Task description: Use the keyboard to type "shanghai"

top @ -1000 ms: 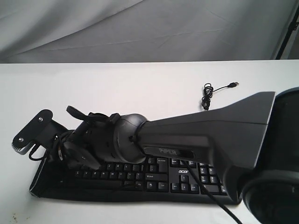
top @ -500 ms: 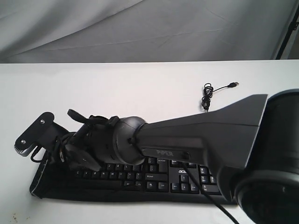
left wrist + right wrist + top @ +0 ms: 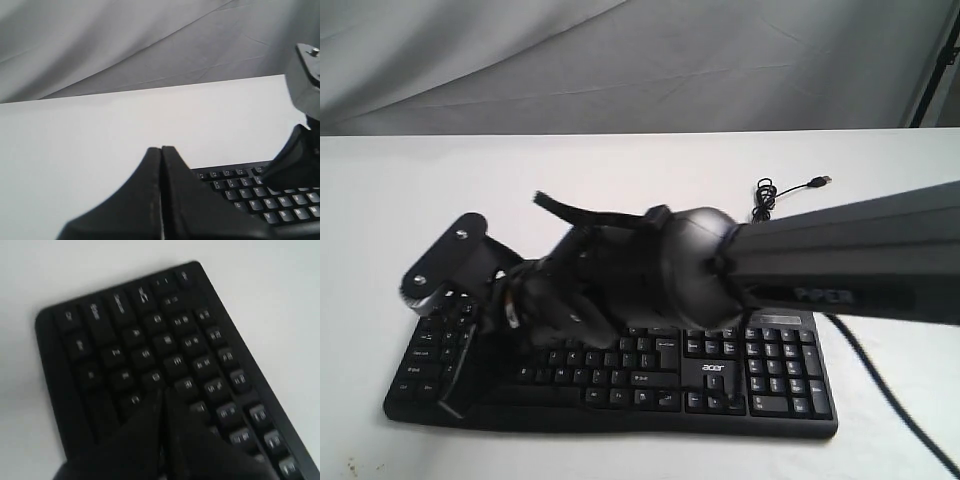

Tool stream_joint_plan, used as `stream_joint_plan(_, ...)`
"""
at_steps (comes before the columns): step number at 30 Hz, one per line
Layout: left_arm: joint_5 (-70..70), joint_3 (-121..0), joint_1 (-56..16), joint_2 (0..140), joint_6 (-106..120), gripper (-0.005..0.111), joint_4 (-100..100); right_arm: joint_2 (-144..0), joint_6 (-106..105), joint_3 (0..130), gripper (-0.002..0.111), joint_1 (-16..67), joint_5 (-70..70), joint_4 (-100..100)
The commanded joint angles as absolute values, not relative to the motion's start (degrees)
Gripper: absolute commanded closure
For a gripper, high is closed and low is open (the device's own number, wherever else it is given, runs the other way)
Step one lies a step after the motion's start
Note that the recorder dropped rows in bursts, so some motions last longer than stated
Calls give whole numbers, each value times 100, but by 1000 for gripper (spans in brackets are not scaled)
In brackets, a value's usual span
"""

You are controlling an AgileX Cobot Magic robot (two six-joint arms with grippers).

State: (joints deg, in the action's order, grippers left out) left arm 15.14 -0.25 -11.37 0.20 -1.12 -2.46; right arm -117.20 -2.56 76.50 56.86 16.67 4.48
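The black keyboard [image 3: 770, 362] with white legends and an "acer" logo [image 3: 715, 368] lies near the table's front edge. My right arm reaches across it from the right, and my right gripper [image 3: 452, 398] points down at the keyboard's left end. In the right wrist view this gripper [image 3: 163, 391] is shut, its blurred tip over or on the left-hand keys [image 3: 165, 335]; contact is unclear. My left gripper [image 3: 161, 149] is shut and empty, held off the keyboard's [image 3: 250, 192] left end above the white table. It does not show in the exterior view.
The keyboard's thin USB cable [image 3: 765, 200] lies coiled on the white table [image 3: 620, 180] behind the number pad. A grey cloth backdrop [image 3: 640, 60] hangs behind the table. The right arm's wrist camera mount [image 3: 445, 262] juts out over the keyboard's left end.
My right arm's forearm has lifted and swung, uncovering the number pad and right-hand keys. Its wrist has shifted to the right and the gripper now slants down at the keyboard's left end.
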Motion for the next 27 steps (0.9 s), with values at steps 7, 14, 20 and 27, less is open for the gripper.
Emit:
stream_joint_plan(7, 1487, 0, -1160, 0, -128, 107, -251, -11351, -267, 6332, 108, 5446, 555, 132)
stream_joint_plan(14, 1487, 0, -1160, 0, -128, 107, -251, -11351, -267, 6317, 108, 5446, 478, 88)
stream_joint_plan(20, 1487, 0, -1160, 0, -128, 107, -251, -11431, -267, 6317, 108, 5446, 446, 90)
stream_joint_plan(27, 1487, 0, -1160, 0, -128, 107, -251, -11641, -278, 6317, 108, 5446, 325, 0)
